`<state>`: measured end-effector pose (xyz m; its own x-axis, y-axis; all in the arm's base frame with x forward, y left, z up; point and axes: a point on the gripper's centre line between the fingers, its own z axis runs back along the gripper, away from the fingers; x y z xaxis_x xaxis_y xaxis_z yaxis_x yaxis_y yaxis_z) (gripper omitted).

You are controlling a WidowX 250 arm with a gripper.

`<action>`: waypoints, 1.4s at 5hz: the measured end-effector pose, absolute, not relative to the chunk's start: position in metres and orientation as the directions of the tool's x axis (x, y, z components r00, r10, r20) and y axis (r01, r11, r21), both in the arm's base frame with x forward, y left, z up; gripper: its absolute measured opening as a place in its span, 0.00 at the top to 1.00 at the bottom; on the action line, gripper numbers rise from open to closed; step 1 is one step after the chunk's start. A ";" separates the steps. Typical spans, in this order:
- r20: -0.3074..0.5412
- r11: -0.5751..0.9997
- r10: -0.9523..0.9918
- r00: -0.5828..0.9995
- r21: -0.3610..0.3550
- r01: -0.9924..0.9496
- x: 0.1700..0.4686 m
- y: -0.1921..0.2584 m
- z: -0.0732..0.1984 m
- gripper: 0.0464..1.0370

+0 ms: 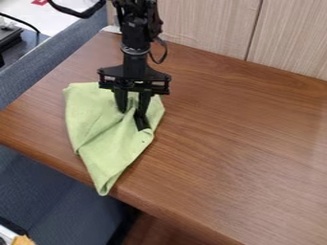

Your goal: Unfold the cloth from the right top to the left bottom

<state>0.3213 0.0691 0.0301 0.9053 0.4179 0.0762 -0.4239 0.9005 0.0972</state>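
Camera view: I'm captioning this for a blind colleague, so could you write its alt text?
A black robot gripper points down at a rumpled light green cloth, its two fingers apart. The cloth lies on a brown wood-grain table, one pointed corner reaching the near edge.

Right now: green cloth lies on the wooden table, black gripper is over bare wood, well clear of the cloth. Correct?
No, the gripper's position is wrong. The camera view shows the black gripper down at the upper part of the green cloth, not over bare wood. The rest holds: the cloth lies on the wooden table.
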 end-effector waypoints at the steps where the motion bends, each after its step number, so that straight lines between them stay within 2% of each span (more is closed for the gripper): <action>1: 0.071 0.896 0.427 0.901 0.099 -0.433 0.320 0.071 0.031 0.89; 2: 0.085 0.893 0.432 0.898 0.096 -0.439 0.319 0.073 0.040 0.98; 3: 0.094 0.893 0.435 0.895 0.085 -0.443 0.318 0.074 0.051 0.99; 4: 0.143 0.882 0.455 0.879 0.063 -0.466 0.317 0.083 0.073 0.99; 5: 0.185 0.853 0.505 0.843 0.041 -0.520 0.299 0.102 0.092 0.99; 7: 0.197 0.779 0.609 0.768 0.035 -0.626 0.237 0.145 0.092 0.99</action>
<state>0.2374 0.1452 0.0916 0.7685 0.6087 0.1973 -0.6261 0.7789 0.0354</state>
